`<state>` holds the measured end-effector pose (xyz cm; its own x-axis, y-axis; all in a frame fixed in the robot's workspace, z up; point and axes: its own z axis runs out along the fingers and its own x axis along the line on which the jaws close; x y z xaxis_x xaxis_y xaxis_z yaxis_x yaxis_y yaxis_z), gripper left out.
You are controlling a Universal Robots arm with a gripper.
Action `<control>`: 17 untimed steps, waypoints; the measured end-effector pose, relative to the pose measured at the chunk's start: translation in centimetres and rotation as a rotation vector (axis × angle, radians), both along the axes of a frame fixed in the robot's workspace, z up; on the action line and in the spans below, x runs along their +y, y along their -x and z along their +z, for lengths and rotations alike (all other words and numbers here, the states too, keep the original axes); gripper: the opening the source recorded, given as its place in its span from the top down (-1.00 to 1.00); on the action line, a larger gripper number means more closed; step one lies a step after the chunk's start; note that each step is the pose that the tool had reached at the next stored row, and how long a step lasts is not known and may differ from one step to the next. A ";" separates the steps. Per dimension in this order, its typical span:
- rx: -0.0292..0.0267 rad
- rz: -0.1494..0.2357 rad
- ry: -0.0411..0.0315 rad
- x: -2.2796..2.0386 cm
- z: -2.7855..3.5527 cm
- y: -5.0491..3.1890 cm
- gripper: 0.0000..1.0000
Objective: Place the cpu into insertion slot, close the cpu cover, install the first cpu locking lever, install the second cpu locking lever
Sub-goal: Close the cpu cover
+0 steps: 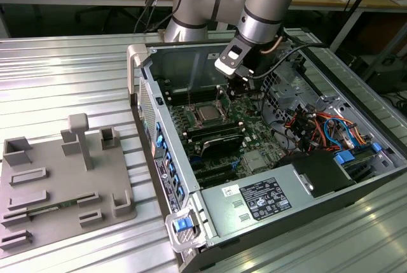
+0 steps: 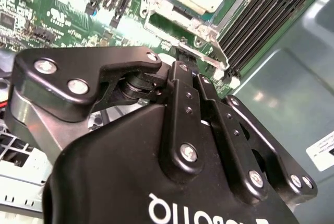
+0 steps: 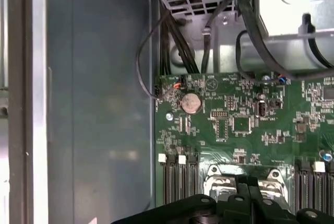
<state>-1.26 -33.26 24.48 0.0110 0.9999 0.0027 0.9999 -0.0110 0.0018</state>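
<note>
Exterior view: the black gripper (image 1: pixel 237 87) hangs inside the open grey metal computer case (image 1: pixel 166 171). The square, silver-topped cpu (image 1: pixel 206 113) lies flat just beside its fingertips.

Second wrist view: the fingers (image 2: pixel 180 85) are drawn close together with nothing visible between them. Their tips sit at the shiny cpu cover (image 2: pixel 201 31), which stands raised beside the cpu.

First wrist view: the green circuit board (image 3: pixel 235 125) spreads beyond the tips.

The tool (image 1: pixel 240 86) hangs inside the open computer case (image 1: pixel 184 63), just beside the cpu (image 1: pixel 208 113).

The cpu (image 1: pixel 207 113) lies in the insertion slot (image 1: pixel 220 107), within the case (image 1: pixel 184 63).
</note>
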 end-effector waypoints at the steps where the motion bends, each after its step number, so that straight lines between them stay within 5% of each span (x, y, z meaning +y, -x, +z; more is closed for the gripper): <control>1: 0.0002 0.000 0.0000 0.00 -0.03 0.11 0.79; 17: 0.0016 0.000 -0.0001 0.00 -0.21 0.65 0.79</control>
<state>-1.92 -33.26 24.27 0.0113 0.9999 0.0027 0.9999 -0.0113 0.0002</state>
